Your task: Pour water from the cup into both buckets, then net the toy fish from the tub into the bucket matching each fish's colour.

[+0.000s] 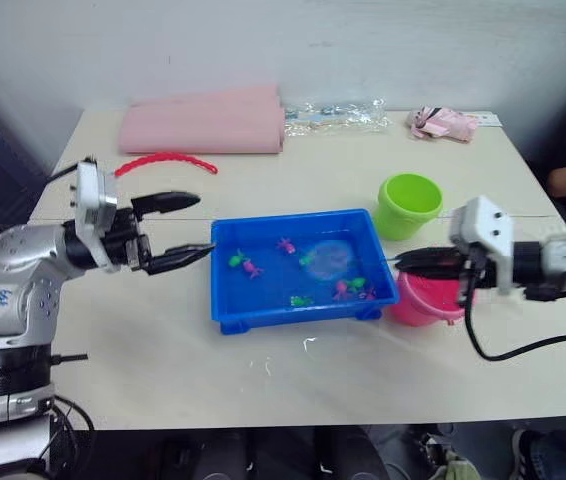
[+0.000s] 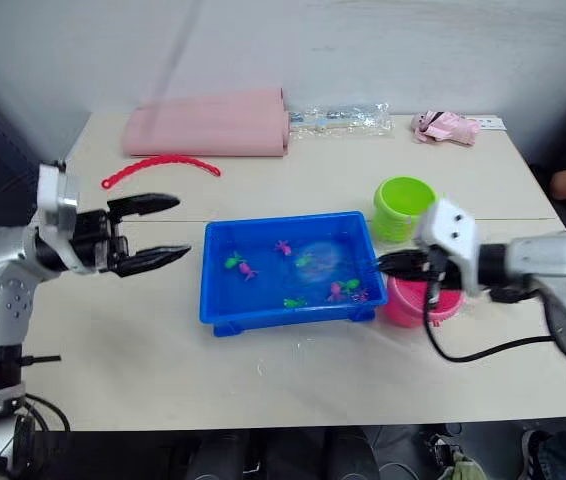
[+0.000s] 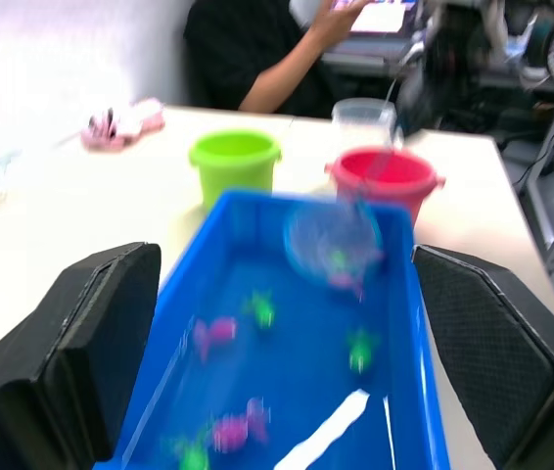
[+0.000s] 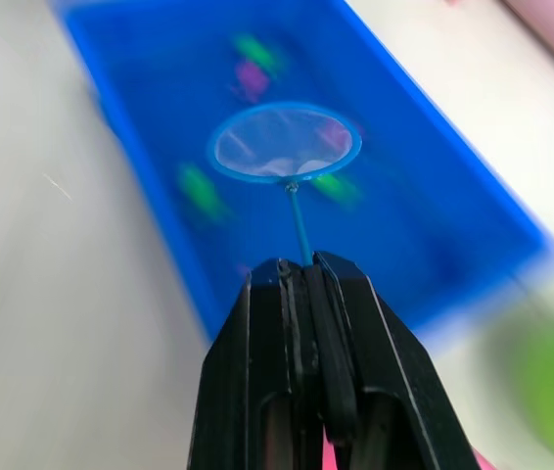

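So the right claw [image 4: 301, 284] is pinched tight on the thin handle of the net [image 4: 284, 142], holding it way back at the end so the hoop reaches out over the middle of the tub [image 1: 225, 300]. Makes sense: that keeps the arm outside the tray, over by the pink bucket [image 1: 418, 302], and lets only the mesh go in among the fish. The hoop looks like it's hanging low over the water, flat-ish, but I can't tell if it's actually dipped in or if anything's caught in it.

The toy fish [image 1: 285, 244] are scattered across the tub, a mix of green and pink ones, so my guess is the netting part is barely underway.

Both buckets sit just beside the tub's right end, the green bucket [image 1: 409, 204] at the far corner and the pink one at the near corner. Handy, since a scooped fish only needs a short swing to either. The cup [image 3: 363, 119] stands to the right of the pink bucket, out of the way.

The left claw [image 1: 178, 230] is spread wide with nothing in it, in the air just off the tub's left end. It's on the move, well above the table.

The red beaded strip [image 1: 165, 160] and pink roll [image 1: 203, 125] lie at the back of the table [image 1: 143, 350].
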### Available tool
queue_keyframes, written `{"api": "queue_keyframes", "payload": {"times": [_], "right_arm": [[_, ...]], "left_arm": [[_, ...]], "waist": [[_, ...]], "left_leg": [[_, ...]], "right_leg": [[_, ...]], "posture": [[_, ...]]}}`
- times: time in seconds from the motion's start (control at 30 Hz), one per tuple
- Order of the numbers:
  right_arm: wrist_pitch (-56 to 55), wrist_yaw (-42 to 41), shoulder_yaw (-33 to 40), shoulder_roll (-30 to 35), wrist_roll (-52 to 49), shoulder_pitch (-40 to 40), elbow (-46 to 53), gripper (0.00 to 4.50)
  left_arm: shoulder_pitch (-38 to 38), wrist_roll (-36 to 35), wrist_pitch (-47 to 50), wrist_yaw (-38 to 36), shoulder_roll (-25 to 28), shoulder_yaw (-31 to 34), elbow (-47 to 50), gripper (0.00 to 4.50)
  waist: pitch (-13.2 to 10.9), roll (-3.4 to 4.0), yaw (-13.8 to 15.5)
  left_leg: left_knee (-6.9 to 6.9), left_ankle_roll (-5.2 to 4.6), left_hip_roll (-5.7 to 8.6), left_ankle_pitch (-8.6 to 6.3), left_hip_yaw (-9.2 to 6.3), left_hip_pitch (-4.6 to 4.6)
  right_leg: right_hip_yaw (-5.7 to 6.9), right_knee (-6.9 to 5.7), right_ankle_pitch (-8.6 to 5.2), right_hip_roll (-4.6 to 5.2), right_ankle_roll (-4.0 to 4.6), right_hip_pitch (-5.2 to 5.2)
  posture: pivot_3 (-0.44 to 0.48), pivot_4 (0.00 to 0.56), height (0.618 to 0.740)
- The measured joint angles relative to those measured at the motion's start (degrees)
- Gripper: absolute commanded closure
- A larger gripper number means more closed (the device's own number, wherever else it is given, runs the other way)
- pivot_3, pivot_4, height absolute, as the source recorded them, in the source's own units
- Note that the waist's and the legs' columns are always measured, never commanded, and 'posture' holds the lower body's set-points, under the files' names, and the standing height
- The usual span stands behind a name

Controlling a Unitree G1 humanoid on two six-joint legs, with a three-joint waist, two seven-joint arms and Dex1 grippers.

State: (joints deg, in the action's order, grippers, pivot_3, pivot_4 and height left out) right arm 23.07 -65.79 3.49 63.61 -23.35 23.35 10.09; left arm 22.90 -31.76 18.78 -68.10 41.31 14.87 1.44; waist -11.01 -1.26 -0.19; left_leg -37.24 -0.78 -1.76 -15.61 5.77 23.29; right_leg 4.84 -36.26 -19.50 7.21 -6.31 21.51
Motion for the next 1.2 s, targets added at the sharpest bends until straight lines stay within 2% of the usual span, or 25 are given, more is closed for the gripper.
{"api": "queue_keyframes", "payload": {"times": [0.13, 0.33, 0.6, 0.77, 1.03, 1.2], "right_arm": [[-7.5, -5.6, -2.4, 1.1, 4.6, 3.9, -6.7, 4.5], [-8.6, -9.7, -7.6, 1.1, 9.2, 9.4, -8.6, 4.5], [-4.3, -11.9, -12.3, 1.1, 14.1, 13.6, -5.9, 4.5], [-3.8, -12.7, -12.5, 1.1, 14.9, 14.7, -5.9, 4.5], [-10.0, -13.3, -12.7, 1.1, 18.6, 17.5, -8.1, 4.5], [-15.6, -14.4, -15.6, 0.9, 23.0, 20.6, -9.8, 4.5]], "left_arm": [[-3.9, 0.2, -1.2, -0.8, -0.2, -1.7, 0.4, 0.05], [-4.4, -1.1, 1.3, 0.6, -1.3, -3.7, 5.0, 0.05], [-5.6, -1.9, 3.4, 1.2, -1.6, -5.0, 7.3, 0.05], [-5.7, -1.9, 3.8, 1.6, -1.9, -5.3, 7.7, 0.05], [-7.1, -2.4, 4.6, 2.4, -2.2, -5.4, 9.4, 0.05], [-7.2, -2.5, 4.9, 3.1, -2.8, -6.4, 9.4, 0.05]], "waist": [[0.0, 0.0, -0.1], [0.0, 0.01, -0.1], [0.0, 0.01, -0.1], [0.0, 0.01, -0.1], [0.0, 0.03, -0.1], [0.0, 0.04, -0.1]], "left_leg": [[0.02, 0.03, -0.07, 0.02, 0.04, -0.01], [-0.03, 0.04, -0.03, 0.02, 0.05, -0.01], [-0.03, 0.04, -0.03, 0.02, 0.04, 0.0], [-0.02, 0.04, -0.02, 0.02, 0.04, -0.01], [-0.03, 0.04, -0.03, 0.02, 0.06, -0.01], [-0.03, 0.05, -0.02, 0.02, 0.08, -0.02]], "right_leg": [[-0.06, -0.06, 0.0, -0.02, 0.0, 0.06], [-0.09, -0.15, 0.0, 0.19, 0.0, 0.06], [-0.08, -0.13, 0.0, 0.22, 0.0, 0.07], [-0.08, -0.13, 0.0, 0.21, 0.0, 0.07], [-0.09, -0.13, 0.0, 0.19, 0.01, 0.07], [-0.11, -0.15, 0.0, 0.16, 0.0, 0.09]], "posture": [[0.0, 0.15, 0.74], [0.0, 0.15, 0.74], [0.0, 0.15, 0.74], [0.0, 0.15, 0.74], [0.0, 0.15, 0.74], [0.0, 0.15, 0.74]]}}
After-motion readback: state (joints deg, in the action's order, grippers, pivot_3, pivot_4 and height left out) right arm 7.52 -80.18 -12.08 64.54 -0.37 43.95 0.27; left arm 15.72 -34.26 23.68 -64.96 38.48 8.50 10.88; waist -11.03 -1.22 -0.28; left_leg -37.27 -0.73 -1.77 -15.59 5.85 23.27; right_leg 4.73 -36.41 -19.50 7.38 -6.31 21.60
